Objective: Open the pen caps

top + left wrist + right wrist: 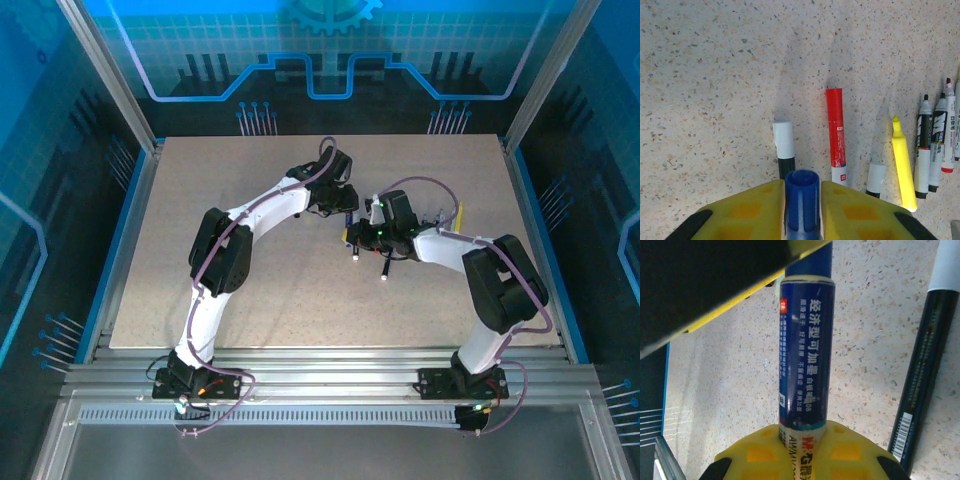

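Note:
Both grippers meet over the middle of the table, with one blue marker between them. My left gripper has its yellow fingers loosely round the blue pen cap, which points away from the camera. My right gripper is shut on the blue marker barrel. In the right wrist view the cap still adjoins the barrel's far end, partly under the left gripper's finger. From above, the left gripper and the right gripper almost touch.
On the table beyond the left gripper lie a black pen with a white end, a red marker, a yellow highlighter and several pens at the right. A black pen lies beside the blue marker.

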